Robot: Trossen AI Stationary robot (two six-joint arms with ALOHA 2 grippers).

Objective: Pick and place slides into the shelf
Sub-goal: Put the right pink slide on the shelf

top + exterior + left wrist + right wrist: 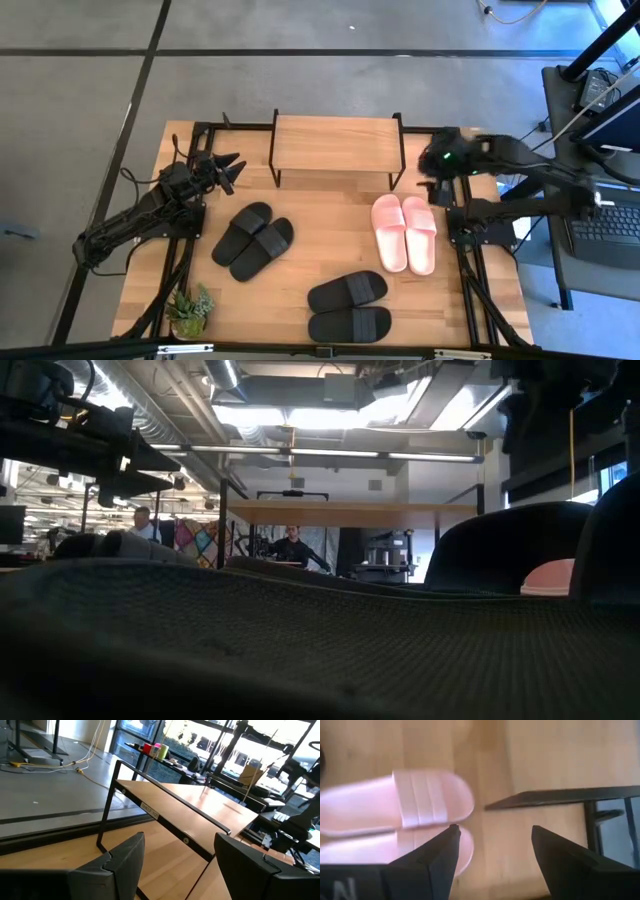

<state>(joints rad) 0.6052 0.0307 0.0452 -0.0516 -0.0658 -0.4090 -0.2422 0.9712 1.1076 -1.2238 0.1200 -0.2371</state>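
Black straps filled the low view, closest to the lens, too near to say which pair. Under everything lay the desk, a wooden top. Against its far edge, about the middle, stood the shelf, its light board bare on thin black legs.

Six slides lay in front of it. One black pair lay angled toward the left side, a second black pair lay crosswise by the near edge, and the pink pair lay side by side toward the right edge, touching each other.

My right gripper hung above the toe end of the pink pair, fingers spread wide and holding nothing. My left gripper waited near the far left corner, facing the shelf's left end, also spread wide and empty.

Smallest was a potted plant at the near left corner.
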